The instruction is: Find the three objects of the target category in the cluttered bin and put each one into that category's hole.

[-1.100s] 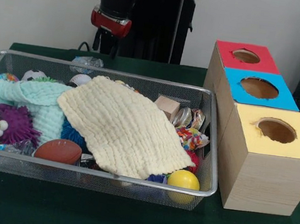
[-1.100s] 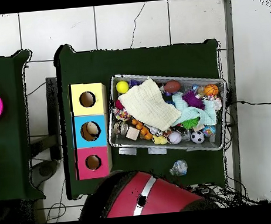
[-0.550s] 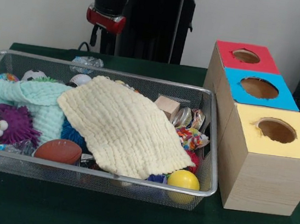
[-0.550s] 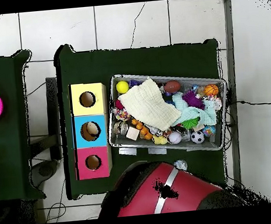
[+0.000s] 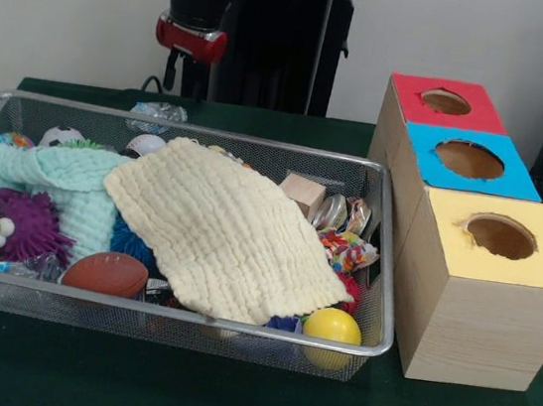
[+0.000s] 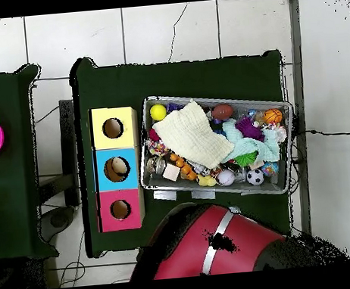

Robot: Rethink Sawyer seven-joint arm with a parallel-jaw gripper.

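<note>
Wire-mesh bin (image 5: pixel 235 330) sits on the green counter (image 5: pixel 127 384), packed full. Cream waffle cloth (image 5: pixel 218 231) draped over the middle, hiding whatever lies under it; pale mint cloth (image 5: pixel 64 181) bunched beside it.

Visible around the cloths: purple googly-eyed toy (image 5: pixel 23 225), brown toy football (image 5: pixel 107 274), yellow ball (image 5: pixel 332 326) in the near corner, wooden block (image 5: pixel 303 193), shiny wrapped items by the box-side wall. Overhead view adds a soccer ball (image 6: pixel 255 177) and a small basketball (image 6: pixel 273 116).

Three-hole box (image 5: pixel 470 219) stands just beside the bin: red (image 5: pixel 445 102), blue (image 5: pixel 469 159) and yellow (image 5: pixel 499 236) tops. Overhead view shows something pale already inside the blue hole.

Target category not stated, so the task's objects cannot be singled out; any remaining ones are in the bin or on the table behind it, possibly under the cloths.

Arm (image 5: pixel 198 13) is drawn back behind the bin, low down. Only its red and black body shows in the overhead view; the jaws are seen in the front view, and they are open.

Risks from here, as judgement: a descent into the bin's middle would likely catch the cream cloth rather than a target. Round balls may roll off a grasp. Mesh wall and crowded neighbours leave little room near the edges.

Against half a second ago: arm's red bulk in the overhead view sits slightly further along; front view near identical. Bin contents unchanged.
</note>
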